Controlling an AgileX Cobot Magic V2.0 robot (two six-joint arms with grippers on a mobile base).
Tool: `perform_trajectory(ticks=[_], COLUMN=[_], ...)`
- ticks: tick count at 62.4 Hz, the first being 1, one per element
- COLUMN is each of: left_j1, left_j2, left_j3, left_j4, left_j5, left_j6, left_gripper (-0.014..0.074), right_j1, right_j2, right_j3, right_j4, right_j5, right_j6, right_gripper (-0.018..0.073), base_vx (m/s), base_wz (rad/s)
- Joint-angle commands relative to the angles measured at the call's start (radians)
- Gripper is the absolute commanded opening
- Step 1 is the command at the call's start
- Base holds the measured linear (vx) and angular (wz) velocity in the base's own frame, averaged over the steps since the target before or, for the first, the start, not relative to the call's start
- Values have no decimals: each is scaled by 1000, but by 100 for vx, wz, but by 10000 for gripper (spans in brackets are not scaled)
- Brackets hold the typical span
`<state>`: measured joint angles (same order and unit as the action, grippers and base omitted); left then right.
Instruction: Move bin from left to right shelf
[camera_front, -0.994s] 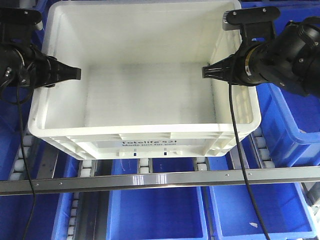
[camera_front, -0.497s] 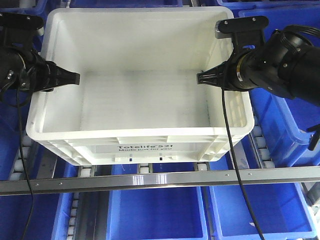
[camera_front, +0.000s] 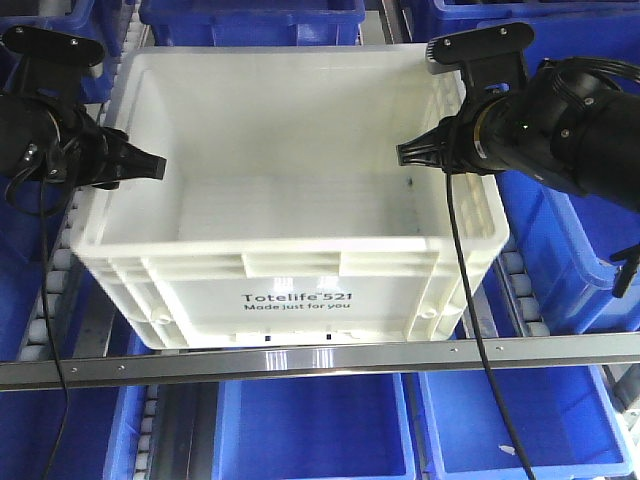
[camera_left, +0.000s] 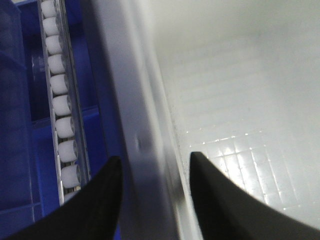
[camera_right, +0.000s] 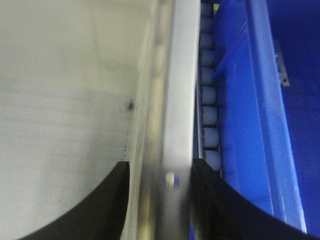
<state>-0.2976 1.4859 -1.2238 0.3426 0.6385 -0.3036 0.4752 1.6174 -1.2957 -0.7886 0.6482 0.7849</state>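
Your bin (camera_front: 290, 200) has tilted front-up since a second ago, label now facing camera. Left tool (camera_left: 152, 172) and right tool (camera_right: 160, 175) each pinch a side rim. Set-down looks underway on the roller shelf (camera_front: 320, 357).

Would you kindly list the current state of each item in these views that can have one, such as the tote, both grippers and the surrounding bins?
bin: empty, open-topped, level, both side walls gripped.
left gripper: shut on the bin's left wall, one finger inside, one outside.
right gripper: shut on the bin's right wall, fingers straddling the rim.
blue bins: those visible on the lower level look empty.
roller track: bare beside the bin.
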Motion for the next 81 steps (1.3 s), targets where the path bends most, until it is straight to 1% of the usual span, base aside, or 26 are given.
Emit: perform_trajectory(ticks=[1, 7, 15, 23, 31, 35, 39, 43, 46, 51, 57, 62, 71, 77, 81], left_j1=[-7, -7, -7, -7, -7, -7, -7, -7, -7, -7, -7, -7, -7, -7, -7], left_j2=[-32, -33, -38, -68, -137, -184, -231, -290, -335, -425, -537, -620, -749, -805, -832], left_j3=[-35, -35, -35, -35, -35, -35, -31, -7, 22, 100, 202, 268, 348, 383, 398], left_j4=[18, 18, 18, 18, 18, 14, 0, -35, -78, -163, -240, -315, -439, -479, -481], left_j5=[-59, -57, -59, -58, -55, -41, -18, -3, 2, 0, 5, 19, 72, 107, 116], left_j6=[2, 2, 2, 3, 11, 12, 32, 71, 103, 182, 264, 304, 387, 407, 407], left_gripper=[428, 506, 566, 565, 555, 555, 555, 555, 555, 555, 555, 555, 555, 555, 555], right_j1=[0, 0, 1, 1, 1, 1, 1, 1, 1, 1, 1, 1, 1, 1, 1], right_j2=[-45, -45, -54, -92, -151, -182, -213, -246, -271, -321, -378, -450, -616, -732, -807], right_j3=[-37, -37, -37, -37, -37, -37, -37, -37, -37, -36, -30, 34, 268, 402, 476], right_j4=[-59, -59, -60, -67, -66, -47, 6, 79, 138, 253, 363, 395, 395, 397, 406], right_j5=[-51, -51, -42, -25, -22, -11, 13, 41, 51, 64, 106, 87, 51, 53, 54], right_j6=[-11, -11, -11, -11, -22, -58, -115, -192, -256, -390, -489, -520, -521, -521, -515], right_gripper=[361, 414, 473, 477, 477, 477, 477, 477, 477, 477, 477, 477, 477, 477, 477], base_vx=[0, 0, 0, 0, 0, 0, 0, 0, 0, 0, 0, 0, 0, 0, 0], base_wz=[0, 0, 0, 0, 0, 0, 0, 0, 0, 0, 0, 0, 0, 0, 0])
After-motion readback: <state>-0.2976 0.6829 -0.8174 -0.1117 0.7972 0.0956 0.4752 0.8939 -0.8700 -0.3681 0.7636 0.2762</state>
